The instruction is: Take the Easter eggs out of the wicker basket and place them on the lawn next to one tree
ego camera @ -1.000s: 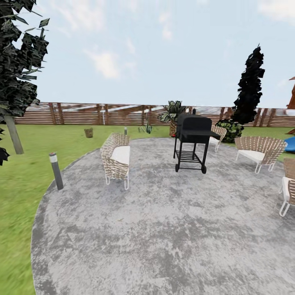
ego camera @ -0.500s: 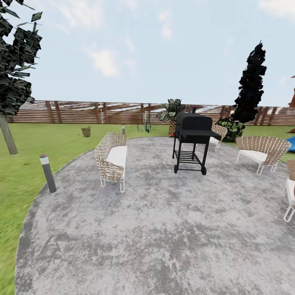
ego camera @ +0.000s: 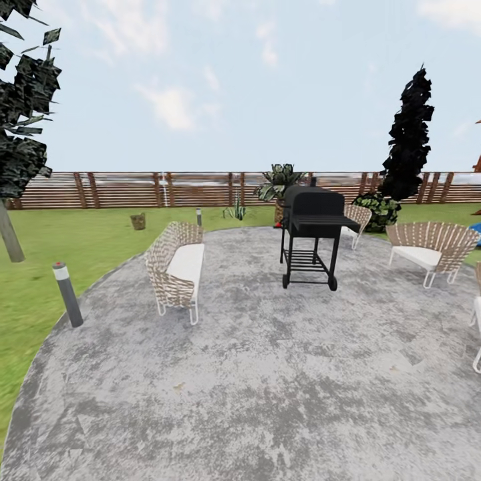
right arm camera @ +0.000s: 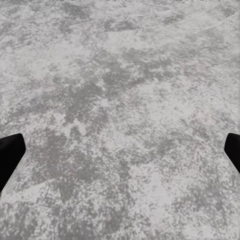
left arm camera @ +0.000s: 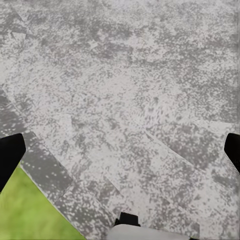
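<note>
Both grippers are hanging spread wide over the grey patio (ego camera: 267,374), the left gripper (left arm camera: 120,150) and the right gripper (right arm camera: 120,150) each showing just dark fingertips cut by the frame edges. Far beyond the patio, the wicker basket (ego camera: 138,221) is standing on the lawn (ego camera: 80,234) near the fence (ego camera: 133,190), too small for showing any eggs inside. Left of the patio, the tree (ego camera: 9,234) is being cut off by the frame edge.

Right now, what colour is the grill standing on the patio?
Black all over, body and cart frame alike; the grill shows best in the head view.
</note>
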Robot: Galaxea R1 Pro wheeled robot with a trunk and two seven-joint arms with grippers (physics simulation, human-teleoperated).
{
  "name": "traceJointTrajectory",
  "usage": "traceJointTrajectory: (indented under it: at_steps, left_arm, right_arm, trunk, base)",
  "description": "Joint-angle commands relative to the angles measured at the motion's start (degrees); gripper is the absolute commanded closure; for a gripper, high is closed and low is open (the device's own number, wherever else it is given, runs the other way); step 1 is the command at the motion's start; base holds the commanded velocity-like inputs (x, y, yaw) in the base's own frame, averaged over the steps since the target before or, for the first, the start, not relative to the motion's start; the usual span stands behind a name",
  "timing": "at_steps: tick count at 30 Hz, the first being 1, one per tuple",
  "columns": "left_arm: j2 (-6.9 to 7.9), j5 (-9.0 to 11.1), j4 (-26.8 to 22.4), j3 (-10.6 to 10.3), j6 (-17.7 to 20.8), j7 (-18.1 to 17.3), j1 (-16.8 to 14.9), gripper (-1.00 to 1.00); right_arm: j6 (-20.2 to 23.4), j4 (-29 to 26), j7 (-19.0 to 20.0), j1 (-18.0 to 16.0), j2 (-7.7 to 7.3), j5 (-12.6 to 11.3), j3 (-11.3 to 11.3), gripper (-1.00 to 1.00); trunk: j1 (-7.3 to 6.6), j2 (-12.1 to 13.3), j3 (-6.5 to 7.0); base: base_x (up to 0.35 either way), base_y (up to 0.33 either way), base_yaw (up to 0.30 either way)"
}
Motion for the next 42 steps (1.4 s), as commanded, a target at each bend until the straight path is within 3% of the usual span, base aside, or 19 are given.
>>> traceJointTrajectory:
  at_steps: [1, 10, 18, 42]
  left_arm:
    - [0.0, -0.2, 0.0, 0.4, -0.2, 0.0, 0.0, -1.0]
    - [0.01, -0.2, 0.0, 0.4, -0.2, 0.0, 0.0, -1.0]
    - [-0.06, -0.2, 0.0, 0.4, -0.1, 0.0, 0.0, -1.0]
    - [-0.06, -0.2, 0.0, 0.4, -0.1, 0.0, 0.0, -1.0]
  right_arm:
    - [-0.1, 0.0, 0.0, 0.0, 0.01, -0.1, -0.1, -1.0]
    - [-0.2, 0.0, 0.0, 0.0, 0.02, -0.2, -0.1, -1.0]
    - [-0.1, 0.0, 0.0, 0.0, 0.02, -0.2, -0.3, -1.0]
    - [-0.3, 0.0, 0.0, 0.0, -0.09, -0.3, -0.3, -1.0]
  trunk:
    - [0.05, 0.0, -0.02]
    - [0.05, 0.0, -0.02]
    - [0.05, 0.0, -0.02]
    - [0.05, 0.0, -0.02]
  base:
    - [0.32, -0.014, 0.0]
    - [0.32, -0.003, 0.014]
    - [0.321, -0.036, 0.223]
    - [0.304, -0.189, 0.037]
